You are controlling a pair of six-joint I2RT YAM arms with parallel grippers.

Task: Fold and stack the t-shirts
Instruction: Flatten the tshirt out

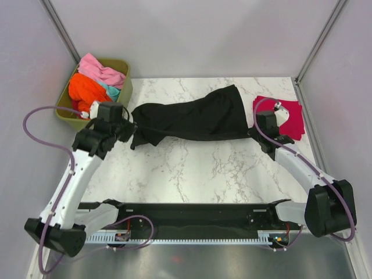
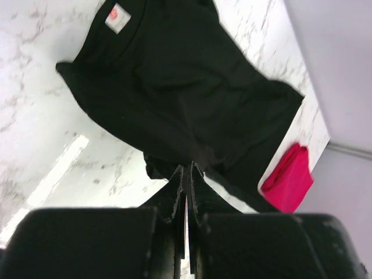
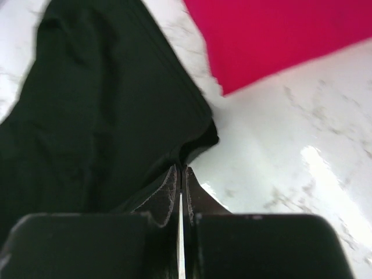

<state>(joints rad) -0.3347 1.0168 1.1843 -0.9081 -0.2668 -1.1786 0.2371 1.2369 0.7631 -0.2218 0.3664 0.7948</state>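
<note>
Black soft cloth t-shirt [image 1: 189,119]: left gripper [image 2: 186,170], right gripper [image 3: 180,172] clamped on its ends; shallow pinches may slip mid-fold.

A white desk [image 1: 203,168] with grey marble veining is closed in by plain pale lilac-grey walls [image 1: 192,35] on three sides: back, left and right. Slanting metal posts [image 1: 61,32] mark the far corners. A brushed metal strip [image 1: 192,261] runs along the near edge. Light from above leaves bright glare patches [image 3: 325,168] on the glossy top.
</note>
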